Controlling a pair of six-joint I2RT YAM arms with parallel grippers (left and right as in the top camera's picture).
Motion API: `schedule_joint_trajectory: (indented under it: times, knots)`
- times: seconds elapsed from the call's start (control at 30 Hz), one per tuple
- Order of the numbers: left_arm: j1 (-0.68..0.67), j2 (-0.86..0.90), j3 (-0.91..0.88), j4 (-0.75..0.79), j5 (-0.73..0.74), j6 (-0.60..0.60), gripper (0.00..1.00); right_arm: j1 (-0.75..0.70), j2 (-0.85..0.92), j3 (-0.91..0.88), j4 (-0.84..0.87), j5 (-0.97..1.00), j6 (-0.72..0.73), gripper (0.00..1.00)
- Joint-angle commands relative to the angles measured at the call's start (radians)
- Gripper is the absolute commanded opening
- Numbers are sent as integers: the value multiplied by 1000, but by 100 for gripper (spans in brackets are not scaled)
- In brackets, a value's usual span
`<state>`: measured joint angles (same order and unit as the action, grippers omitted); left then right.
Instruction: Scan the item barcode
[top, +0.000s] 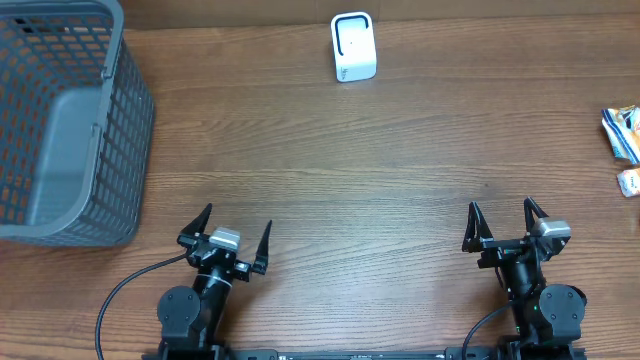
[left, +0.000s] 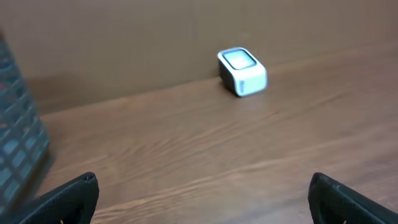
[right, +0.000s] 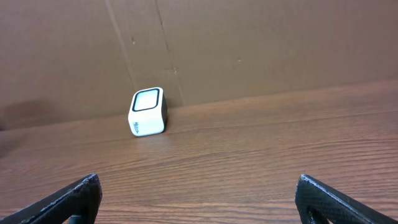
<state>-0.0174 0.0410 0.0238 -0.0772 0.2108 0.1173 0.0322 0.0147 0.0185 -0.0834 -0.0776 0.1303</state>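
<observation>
The white-blue packet (top: 622, 133) is lying at the table's (top: 400, 180) right edge; left gripper (top: 238, 217) and right gripper (top: 501, 204) are standing fully spread, gripping nothing.

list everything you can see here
scanner: 1, white with a dark-rimmed window, far edge of the table, centre
basket: 1, grey mesh, far left
packets: 2, white with blue and orange, right edge, partly cut off
table: 1, brown wood grain, under everything
wall: 1, brown cardboard, behind the scanner
left tool: 1, black, near edge, left side, open, holding nothing
right tool: 1, black, near edge, right side, open, holding nothing
</observation>
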Motion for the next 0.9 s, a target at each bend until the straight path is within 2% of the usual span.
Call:
schedule_joint_trajectory:
  times: [0.0, 0.63, 0.73, 0.87]
  knots:
    - [24, -25, -19, 24, -12, -55, 100, -5, -12, -10, 3, 6, -4, 100]
    - [64, -39, -19, 10, -57, -75, 100, -6, -12, -10, 3, 6, -4, 100]
    - [64, -38, -19, 5, -106, -138, 100, -6, -12, -10, 3, 6, -4, 100]
    - [64, -38, -19, -2, -208, -307, 100, -6, -12, -10, 3, 6, -4, 100]
